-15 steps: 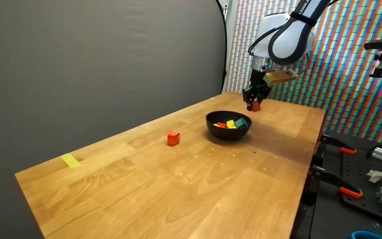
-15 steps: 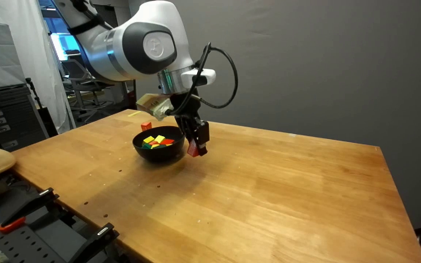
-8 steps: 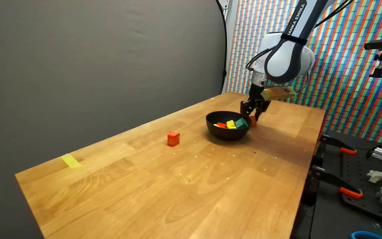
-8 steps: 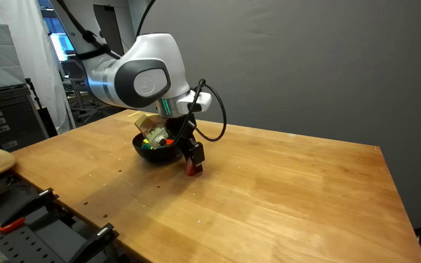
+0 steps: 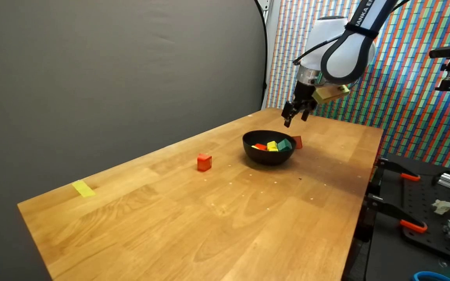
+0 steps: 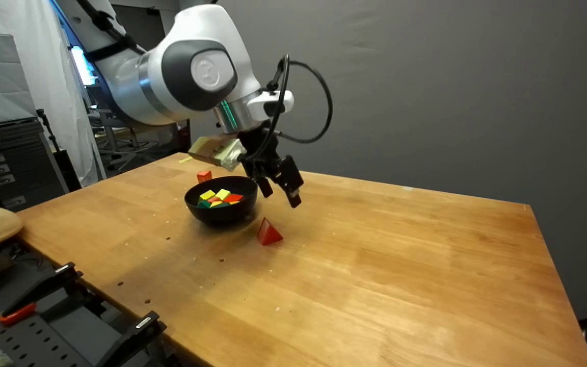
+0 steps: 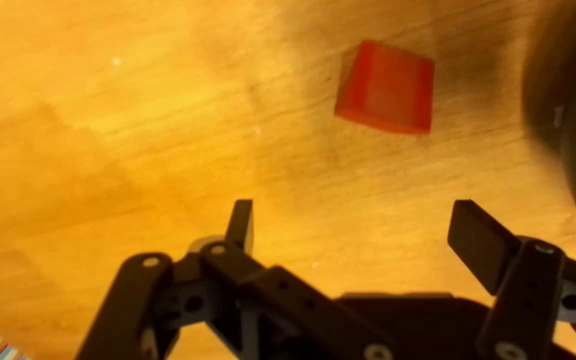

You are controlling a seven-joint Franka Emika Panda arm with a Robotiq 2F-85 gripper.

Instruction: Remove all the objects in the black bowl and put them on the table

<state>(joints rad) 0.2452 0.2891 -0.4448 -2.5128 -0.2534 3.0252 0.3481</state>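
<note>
Wrist view and both exterior views show the wooden bench (image 5: 162, 226), light brown and visibly grained. Over it reaches the white and grey arm (image 6: 171, 86). The black bowl (image 5: 268, 157) stands upright on the bench, with a cluster of small blocks (image 6: 222, 194) inside. The hand (image 7: 350, 215) hangs tilted above the bench near the bowl; its 2 fingers (image 7: 480, 245) are spread wide, with bare wood between them in the wrist view, so it grips nothing.

A triangular red block (image 6: 269, 233) rests on the bench, lower than the hand and near the bowl, with a gap of wood between block and bowl in the wrist view. On the bowl's opposite side a red cube (image 5: 204, 162) sits on the bench, apart from the bowl. Inside the bowl lie a green block (image 5: 284, 145), a yellow block (image 5: 272, 146) just beside it and a red piece (image 5: 261, 147), with further yellow and green around them. A flat yellow strip (image 5: 83, 188) lies near the bench's edge, and tiny pale specks (image 5: 275, 182) dot the wood.
</note>
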